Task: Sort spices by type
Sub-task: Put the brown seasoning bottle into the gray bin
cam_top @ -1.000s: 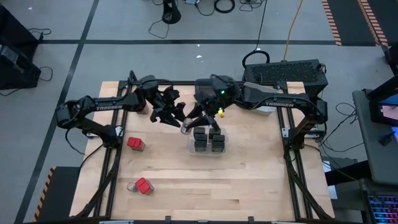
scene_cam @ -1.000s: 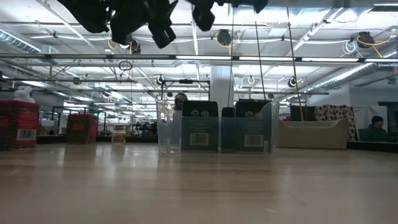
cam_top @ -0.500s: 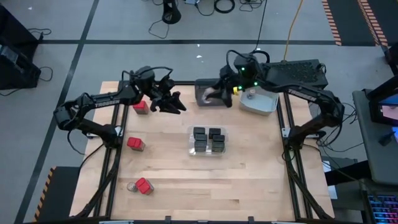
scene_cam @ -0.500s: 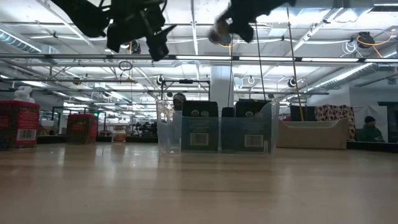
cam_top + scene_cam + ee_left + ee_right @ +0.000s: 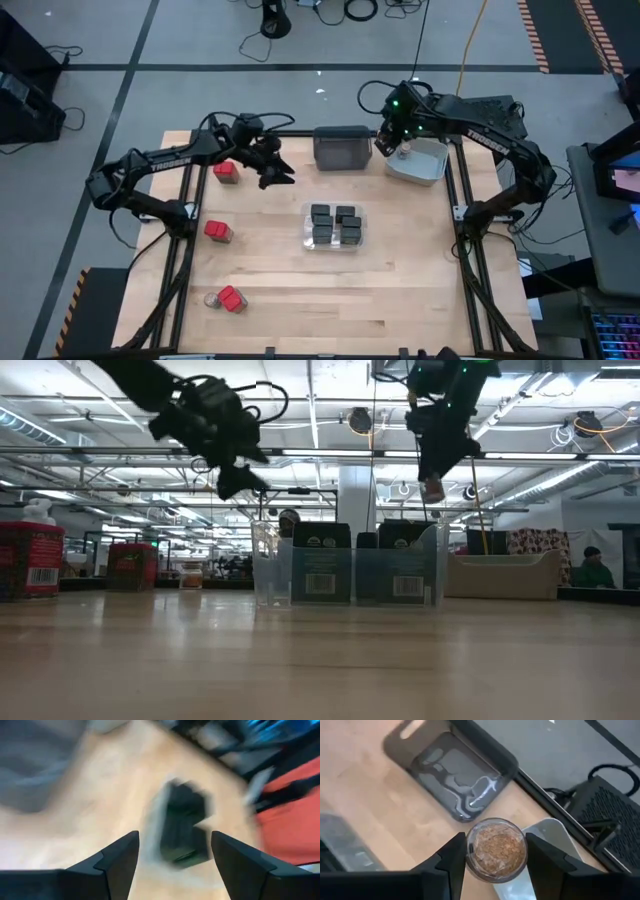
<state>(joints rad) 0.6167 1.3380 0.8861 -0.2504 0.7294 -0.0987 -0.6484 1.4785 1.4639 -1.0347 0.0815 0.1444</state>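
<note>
My right gripper (image 5: 393, 148) hangs high over the near-left edge of the light grey bin (image 5: 420, 165), shut on a small round jar (image 5: 495, 849) of tan spice. My left gripper (image 5: 278, 172) is open in the air near a red-topped box (image 5: 225, 172) at the far left and touches nothing. Several black boxes stand in the clear bin (image 5: 335, 225) at mid-table. Two more red-topped boxes (image 5: 217, 231) (image 5: 232, 299) and a jar (image 5: 211, 299) stand on the table's left side. My right gripper pinches the jar by its round side wall (image 5: 470, 851) between the two fingers. The fingers point down from above in the low view, with the jar (image 5: 433, 488) at their lower ends. It is lifted clear, high above the table.
The dark grey bin (image 5: 342, 148) sits at the far edge between the two grippers. The near half of the table is bare wood. A person (image 5: 600, 565) sits in the room beyond the table's right side.
My right gripper has come down from beside the clear bin and swung toward the far right, past the dark grey bin to the light grey bin, carrying the jar. My left gripper has drawn back from the clear bin toward the far left and come lower.
</note>
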